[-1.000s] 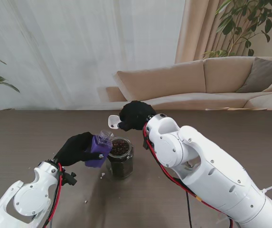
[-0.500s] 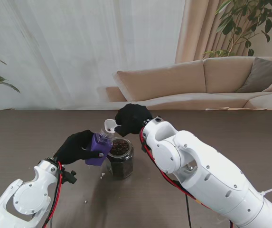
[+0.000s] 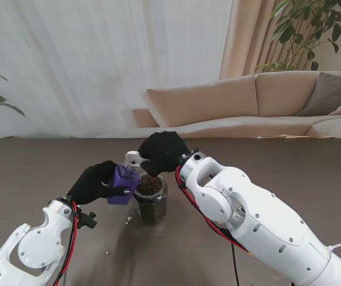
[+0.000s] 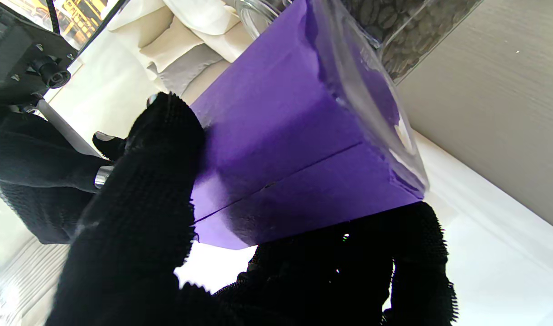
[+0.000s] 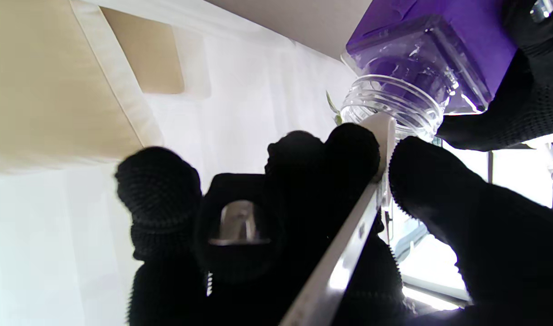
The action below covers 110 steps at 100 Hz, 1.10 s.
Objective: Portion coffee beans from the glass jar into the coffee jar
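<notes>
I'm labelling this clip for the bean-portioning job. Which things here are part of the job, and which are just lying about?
In the job:
- glass jar of coffee beans
- purple-labelled coffee jar, tilted, in the left hand
- white scoop, in the right hand, at that jar's mouth

Lying about:
- small white bits on the table
- sofa, plants, curtain behind

Both glossy white, rounded-shell arms carry red and black cables along their joints and end in black knitted-glove hands, the left hand (image 3: pixel 94 184) and the right hand (image 3: pixel 163 152), whose textured fabric fingers (image 5: pixel 158 181) show bare silvery metal patches at some tips.
</notes>
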Each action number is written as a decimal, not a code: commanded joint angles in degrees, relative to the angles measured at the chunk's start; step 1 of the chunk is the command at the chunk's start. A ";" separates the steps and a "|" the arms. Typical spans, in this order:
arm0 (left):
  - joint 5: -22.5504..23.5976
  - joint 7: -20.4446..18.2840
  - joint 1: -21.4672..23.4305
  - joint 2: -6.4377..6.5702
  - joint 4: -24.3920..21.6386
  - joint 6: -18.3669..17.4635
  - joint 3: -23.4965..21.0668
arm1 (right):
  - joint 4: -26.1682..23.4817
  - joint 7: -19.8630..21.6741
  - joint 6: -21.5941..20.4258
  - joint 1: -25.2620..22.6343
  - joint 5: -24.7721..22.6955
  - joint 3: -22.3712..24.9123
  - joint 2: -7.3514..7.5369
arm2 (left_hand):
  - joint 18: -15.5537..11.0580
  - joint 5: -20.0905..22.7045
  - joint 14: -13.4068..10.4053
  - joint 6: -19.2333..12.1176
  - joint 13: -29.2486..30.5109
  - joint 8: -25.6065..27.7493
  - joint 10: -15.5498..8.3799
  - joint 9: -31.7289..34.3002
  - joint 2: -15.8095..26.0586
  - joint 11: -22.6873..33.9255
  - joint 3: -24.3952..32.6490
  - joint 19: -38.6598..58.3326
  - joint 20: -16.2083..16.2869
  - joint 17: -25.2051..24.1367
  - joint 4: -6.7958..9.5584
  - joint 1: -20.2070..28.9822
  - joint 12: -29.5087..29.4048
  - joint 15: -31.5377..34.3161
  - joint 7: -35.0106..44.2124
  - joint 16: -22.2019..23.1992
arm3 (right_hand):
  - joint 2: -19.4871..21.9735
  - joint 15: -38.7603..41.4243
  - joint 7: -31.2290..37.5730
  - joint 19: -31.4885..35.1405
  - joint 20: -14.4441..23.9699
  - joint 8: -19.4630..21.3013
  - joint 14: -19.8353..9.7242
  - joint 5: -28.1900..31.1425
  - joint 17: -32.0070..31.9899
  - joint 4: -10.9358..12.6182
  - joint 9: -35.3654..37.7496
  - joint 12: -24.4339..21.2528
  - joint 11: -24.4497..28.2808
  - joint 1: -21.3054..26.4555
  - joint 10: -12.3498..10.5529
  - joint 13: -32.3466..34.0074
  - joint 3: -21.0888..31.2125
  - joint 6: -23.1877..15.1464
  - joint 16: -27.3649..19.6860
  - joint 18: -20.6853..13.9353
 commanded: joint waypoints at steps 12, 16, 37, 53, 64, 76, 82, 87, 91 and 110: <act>0.25 0.36 0.23 -0.61 0.45 -0.62 0.23 | 0.55 -2.05 -2.07 -0.41 -2.73 -0.48 -0.07 | -3.23 4.42 2.18 -2.12 1.28 4.16 -4.39 4.21 8.12 4.10 18.60 3.13 1.53 -1.58 4.29 11.48 1.30 0.25 22.95 0.58 | 1.29 -0.10 1.22 -0.73 0.90 -0.09 -7.59 -0.51 -0.36 -0.39 0.57 -0.16 0.36 -0.87 2.20 0.63 1.04 -1.62 -0.40 -1.39; 0.29 0.60 0.28 -0.66 0.58 -0.71 0.28 | 0.67 -2.71 -2.49 -0.40 -3.31 -0.52 -0.08 | -3.22 4.43 2.12 -2.15 1.30 4.16 -4.42 4.22 8.09 4.10 18.64 3.12 1.52 -1.55 4.30 11.52 1.31 0.26 22.96 0.58 | 1.35 -0.13 1.22 -0.78 0.87 -0.11 -7.73 -0.52 -0.34 -0.40 0.51 -0.17 0.35 -0.92 2.10 0.64 1.08 -1.68 -0.39 -1.47; 0.37 1.75 0.09 -0.89 1.43 -1.55 0.72 | 0.57 -4.67 -4.81 -0.52 -6.42 -0.35 0.23 | -3.32 4.61 1.99 -2.22 1.20 4.04 -4.59 4.24 7.91 3.95 18.80 2.98 1.39 -1.61 4.28 11.47 1.25 0.06 22.87 0.49 | 1.60 -0.28 1.20 -0.90 0.84 -0.14 -7.89 -0.49 -0.26 -0.38 0.39 -0.19 0.40 -1.20 1.79 0.65 1.11 -1.66 -0.42 -1.70; 0.40 2.25 0.05 -1.00 1.74 -1.75 0.91 | 0.26 -5.80 -6.21 -0.75 -8.01 -0.16 0.42 | -3.50 4.62 1.94 -2.25 1.01 4.02 -4.49 4.27 7.84 3.70 18.92 2.74 1.22 -1.72 4.23 11.44 1.11 -0.34 22.86 0.29 | 1.56 -0.34 1.20 -0.99 0.82 -0.10 -7.88 -0.60 -0.26 -0.42 0.37 -0.23 0.47 -1.28 1.76 0.66 1.14 -1.85 -0.43 -1.93; 0.47 2.47 0.10 -1.04 1.62 -1.71 0.96 | 0.11 -6.49 -7.10 -0.74 -9.43 -0.17 0.61 | -3.52 4.62 1.87 -2.25 1.05 4.01 -4.47 4.24 7.86 3.61 18.98 2.63 1.12 -1.72 4.22 11.44 1.11 -0.42 22.86 0.23 | 1.61 -0.42 1.21 -1.04 0.81 -0.07 -8.00 -0.73 -0.26 -0.49 0.33 -0.27 0.50 -1.38 1.66 0.66 1.14 -2.19 -0.45 -1.93; 0.57 2.63 0.05 -1.07 1.68 -1.89 0.94 | 0.13 -7.85 -7.46 -0.76 -10.81 -0.43 0.67 | -3.52 4.75 1.83 -2.36 1.11 3.82 -4.48 4.31 7.83 3.58 19.04 2.60 1.05 -1.70 4.21 11.43 1.16 -0.46 22.71 0.21 | 1.61 -0.38 1.22 -1.09 0.79 -0.08 -8.08 -0.74 -0.25 -0.50 0.31 -0.28 0.51 -1.38 1.64 0.67 1.16 -2.19 -0.43 -2.00; 0.59 2.63 0.01 -1.06 1.73 -1.99 0.93 | 0.14 -8.22 -7.74 -0.63 -11.67 -0.63 0.77 | -3.52 4.79 1.85 -2.35 1.06 3.73 -4.49 4.30 7.83 3.55 19.07 2.61 1.03 -1.70 4.21 11.44 1.16 -0.50 22.61 0.20 | 1.76 -0.45 1.21 -1.12 0.77 -0.08 -8.31 -0.71 -0.22 -0.51 0.28 -0.29 0.51 -1.54 1.59 0.67 1.15 -2.17 -0.45 -2.02; 0.77 2.63 -0.03 -1.04 1.81 -2.17 0.91 | 0.21 -8.38 -7.95 -0.57 -11.98 -0.79 0.82 | -3.52 4.80 1.78 -2.44 1.08 3.68 -4.62 4.33 7.84 3.55 19.07 2.61 1.02 -1.70 4.20 11.40 1.19 -0.50 22.58 0.20 | 1.74 -0.55 1.19 -1.14 0.76 -0.07 -8.40 -0.71 -0.21 -0.47 0.25 -0.30 0.54 -1.51 1.55 0.68 1.17 -2.17 -0.49 -2.03; 0.88 2.53 -0.05 -1.00 1.85 -2.24 0.88 | 0.25 -8.30 -8.09 -0.47 -12.28 -0.92 0.89 | -3.52 4.87 1.76 -2.46 1.15 3.68 -4.59 4.36 7.84 3.55 19.08 2.61 1.01 -1.70 4.19 11.37 1.20 -0.47 22.62 0.20 | 1.72 -0.57 1.18 -1.16 0.74 -0.05 -8.35 -0.80 -0.21 -0.50 0.25 -0.31 0.55 -1.54 1.55 0.67 1.14 -2.23 -0.50 -2.08; 0.68 1.91 -0.03 -0.89 1.68 -1.93 0.81 | 0.37 -7.30 -7.90 -0.27 -12.57 -0.92 1.07 | -3.52 4.91 1.86 -2.46 1.24 3.62 -4.52 4.44 7.78 3.55 19.14 2.63 0.97 -1.71 4.20 11.33 1.23 -0.46 22.60 0.21 | 1.75 -0.60 1.19 -1.30 0.68 -0.03 -8.27 -0.84 -0.27 -0.51 0.12 -0.33 0.56 -1.55 1.46 0.68 1.14 -2.25 -0.50 -2.22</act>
